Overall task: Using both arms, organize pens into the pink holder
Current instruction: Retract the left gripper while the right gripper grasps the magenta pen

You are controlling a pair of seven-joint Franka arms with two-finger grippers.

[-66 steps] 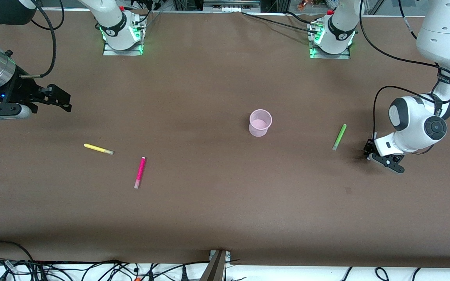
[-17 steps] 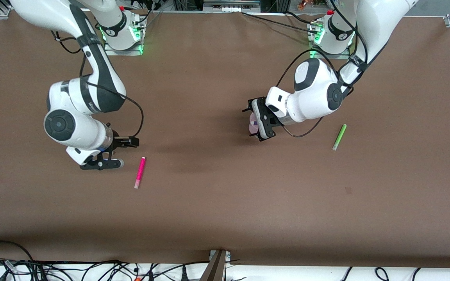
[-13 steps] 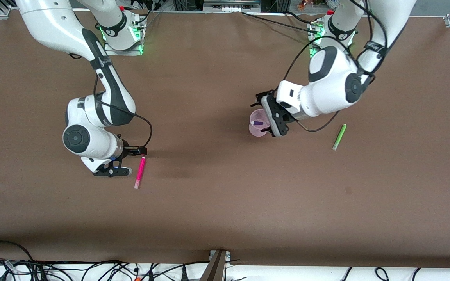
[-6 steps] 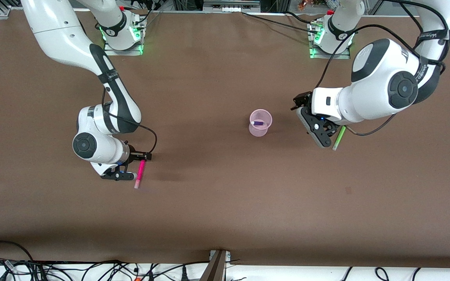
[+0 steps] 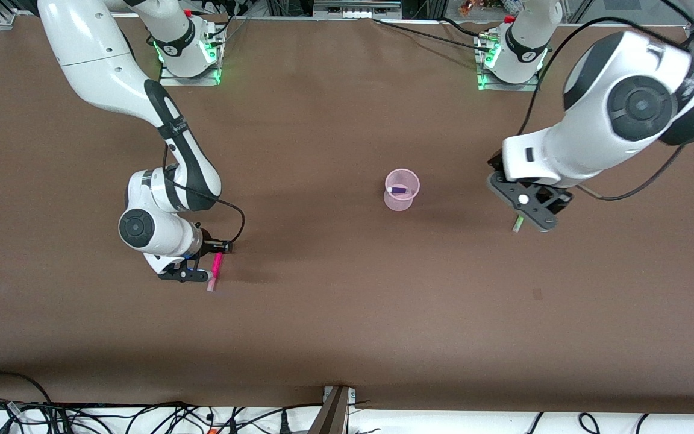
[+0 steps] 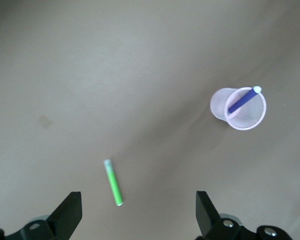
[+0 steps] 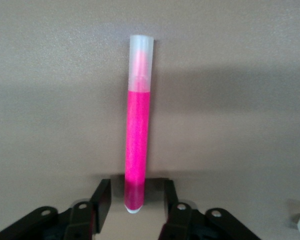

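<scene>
The pink holder [image 5: 402, 202] stands mid-table with the dark purple pen [image 5: 397, 190] leaning inside it; both show in the left wrist view, the holder [image 6: 221, 107] and the purple pen [image 6: 242, 100]. My left gripper [image 5: 522, 205] is open wide and empty, up over the light green pen [image 5: 517, 224], which lies flat on the table [image 6: 113, 182] between the spread fingers [image 6: 70, 212]. My right gripper [image 5: 209, 261] is low and open, its fingers [image 7: 103, 199] either side of one end of the magenta-pink pen [image 5: 213, 278] [image 7: 138, 145], with gaps. The yellow pen is hidden but for one end at the edge of the right wrist view.
The brown table [image 5: 347, 289] is bare round the holder. Both arm bases [image 5: 187, 54] stand along the edge farthest from the front camera. Cables [image 5: 142, 416] lie along the nearest edge.
My left gripper let the purple pen go into the holder, then swung away to over the green pen. My right gripper came down and slid round the magenta pen's end.
</scene>
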